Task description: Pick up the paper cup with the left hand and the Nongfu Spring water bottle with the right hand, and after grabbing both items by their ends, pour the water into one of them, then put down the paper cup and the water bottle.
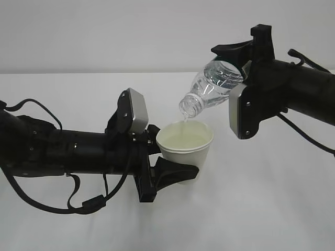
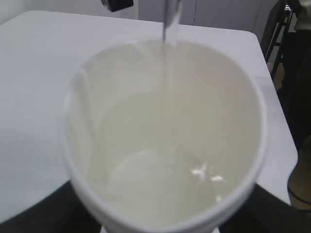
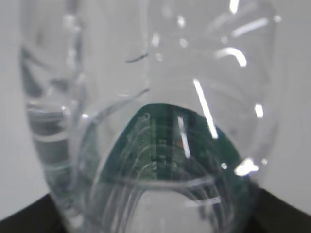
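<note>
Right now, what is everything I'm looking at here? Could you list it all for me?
paper cup: one, white with a cream inside, held upright above the table in the left gripper, partly filled.
water bottle: one, clear ribbed plastic with a dark green label, capless, tilted mouth-down over the cup in the right gripper.
water: a thin clear stream falling from the bottle's mouth into the cup, with more pooled in the cup.
table: one, white, under everything.
left gripper: one, black, on a black arm coming from the left, closed around the cup.
right gripper: one, black, on a black arm coming from the right, closed around the bottle's base end.
</note>
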Action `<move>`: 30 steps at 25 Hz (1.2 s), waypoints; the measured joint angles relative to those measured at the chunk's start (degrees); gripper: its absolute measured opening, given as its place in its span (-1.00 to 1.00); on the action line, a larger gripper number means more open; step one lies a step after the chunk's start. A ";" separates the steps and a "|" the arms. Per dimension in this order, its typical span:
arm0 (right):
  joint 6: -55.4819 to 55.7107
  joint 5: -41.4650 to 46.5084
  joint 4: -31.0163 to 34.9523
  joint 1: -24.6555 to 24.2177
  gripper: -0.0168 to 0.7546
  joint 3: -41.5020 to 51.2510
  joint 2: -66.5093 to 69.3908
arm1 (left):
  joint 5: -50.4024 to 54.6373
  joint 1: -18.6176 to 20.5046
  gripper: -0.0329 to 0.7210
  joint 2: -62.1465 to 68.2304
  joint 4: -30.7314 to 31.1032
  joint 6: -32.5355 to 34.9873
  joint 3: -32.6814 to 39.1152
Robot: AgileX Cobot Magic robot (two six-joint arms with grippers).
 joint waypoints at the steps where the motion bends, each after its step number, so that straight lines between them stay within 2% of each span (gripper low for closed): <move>1: 0.33 0.00 0.00 0.00 0.20 0.00 0.00 | 0.00 0.00 0.27 0.00 -0.09 0.00 0.00; 22: 9.14 -0.09 0.85 0.00 0.19 0.00 0.00 | 0.00 0.00 0.27 0.00 -0.42 0.00 0.00; 30: 16.00 -1.00 2.57 0.00 0.19 0.00 0.00 | 0.00 0.00 0.27 0.00 -0.89 0.00 0.00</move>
